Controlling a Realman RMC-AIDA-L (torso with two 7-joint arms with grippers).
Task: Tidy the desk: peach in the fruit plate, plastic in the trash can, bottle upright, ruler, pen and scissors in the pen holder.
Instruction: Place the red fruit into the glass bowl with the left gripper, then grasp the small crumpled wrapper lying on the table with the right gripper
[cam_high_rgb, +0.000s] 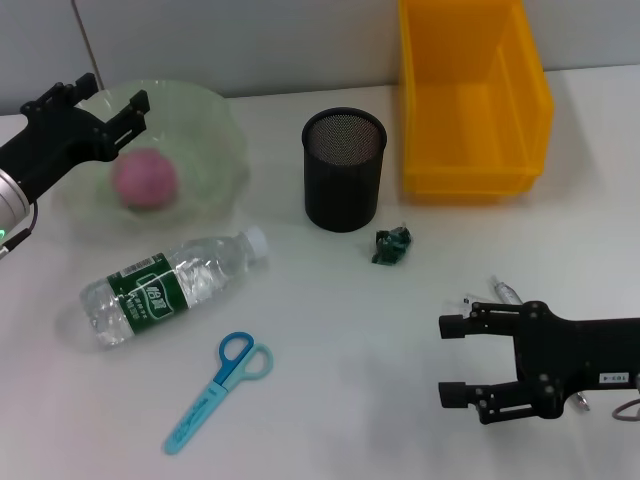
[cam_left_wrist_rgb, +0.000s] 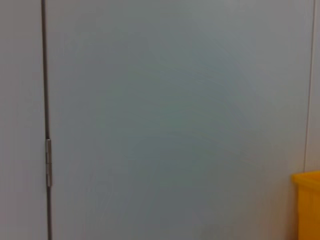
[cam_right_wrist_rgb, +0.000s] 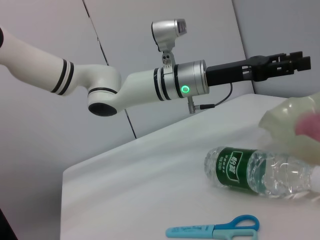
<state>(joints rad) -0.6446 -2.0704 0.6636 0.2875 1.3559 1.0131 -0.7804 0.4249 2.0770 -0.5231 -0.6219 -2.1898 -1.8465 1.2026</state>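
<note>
Head view — the pen holder (cam_high_rgb: 343, 169), a black mesh cup, is taken as landmark. The peach (cam_high_rgb: 145, 179) is already seen in the fruit plate (cam_high_rgb: 215, 130), well to the holder's left; above the plate's far-left rim hangs the left gripper (cam_high_rgb: 118, 105), fingers spread, nothing held. The bottle (cam_high_rgb: 172, 282) lies on its side to the holder's front-left, cap pointing toward it. It looks nearly empty — judged light, smooth and apt to roll; a grip across the labelled middle seems safest. The scissors (cam_high_rgb: 217, 390) lie flat farther front-left, thin and stiff. The plastic (cam_high_rgb: 391, 245), a crumpled green scrap just to the holder's front-right, is judged soft and weightless. The right gripper (cam_high_rgb: 452, 360) sits well to the front-right, jaws apart and empty, a pen (cam_high_rgb: 506, 291) just beyond it.

Left wrist view — only wall and the trash can (cam_left_wrist_rgb: 307, 205) corner are shown.

Right wrist view — bottle, scissors and the open left gripper are confirmed.
</note>
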